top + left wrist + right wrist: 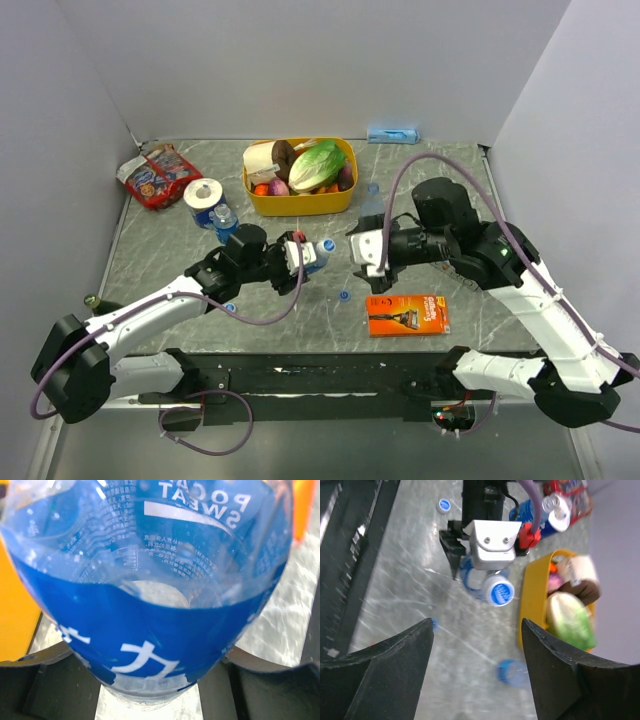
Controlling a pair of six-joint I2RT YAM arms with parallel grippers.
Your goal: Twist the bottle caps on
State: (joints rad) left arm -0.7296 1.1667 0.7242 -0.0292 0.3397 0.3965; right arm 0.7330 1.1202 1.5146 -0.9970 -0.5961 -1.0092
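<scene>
My left gripper [298, 258] is shut on a clear bottle with a blue label [150, 605], held on its side above the table. The bottle's neck carries a blue cap [325, 247] that points at my right gripper [358, 250], which is open and empty a short way off. In the right wrist view the capped bottle [498, 591] lies ahead between my spread fingers [395, 655]. A second bottle [372, 200] stands by the basket and a third bottle [224, 218] stands by the tissue roll. Two loose blue caps lie on the table, one [345, 296] in the middle, one [230, 308] under the left arm.
A yellow basket [300, 205] of toy food stands at the back centre. A white tissue roll [203, 193] and a red snack bag [158, 178] are at the back left. An orange razor pack [407, 314] lies front right. A blue packet [392, 134] lies by the back wall.
</scene>
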